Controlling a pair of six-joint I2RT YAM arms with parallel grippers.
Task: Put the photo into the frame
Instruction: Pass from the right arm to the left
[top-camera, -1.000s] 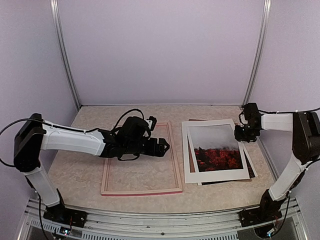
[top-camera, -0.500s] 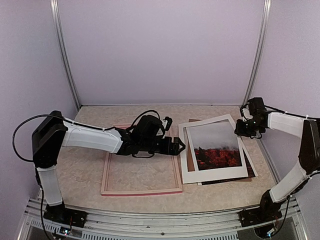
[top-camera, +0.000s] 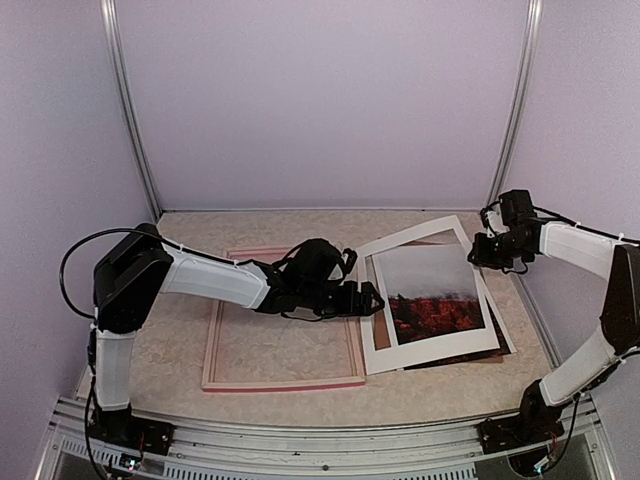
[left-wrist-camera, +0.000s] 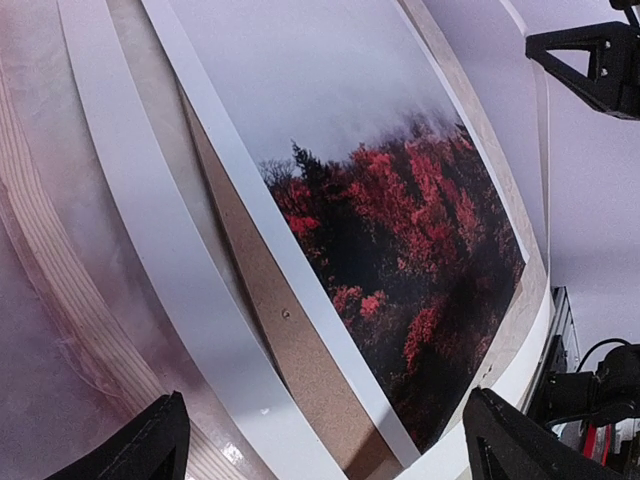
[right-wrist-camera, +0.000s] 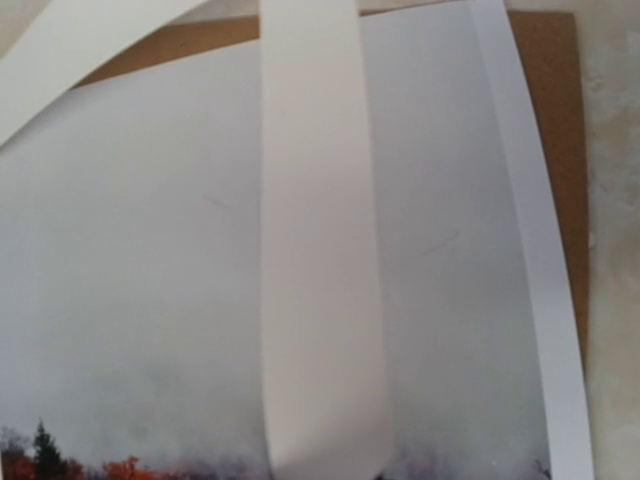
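The photo (top-camera: 435, 295) lies face up on a brown backing board (top-camera: 381, 326) at the right. A white window mat (top-camera: 418, 236) sits skewed over it. My right gripper (top-camera: 489, 250) holds the mat's far right corner, which is raised. In the right wrist view a strip of the mat (right-wrist-camera: 320, 250) runs up from between my jaws over the photo (right-wrist-camera: 130, 300); my fingers are hidden. The frame (top-camera: 285, 382) lies pale back up at the left. My left gripper (top-camera: 374, 300) is open and empty, just above the mat's left edge (left-wrist-camera: 150, 250), the board (left-wrist-camera: 300, 350) and the photo (left-wrist-camera: 400, 200).
The frame's right rail (left-wrist-camera: 40, 290) lies just left of the mat. The left arm stretches across the frame's opening. Metal posts (top-camera: 513, 110) and purple walls close in the table; the right wall stands near my right gripper.
My left gripper has reached rightward from over the frame to the mat's left edge. My right gripper has lifted the mat's far corner and swung it, so the mat now sits skewed.
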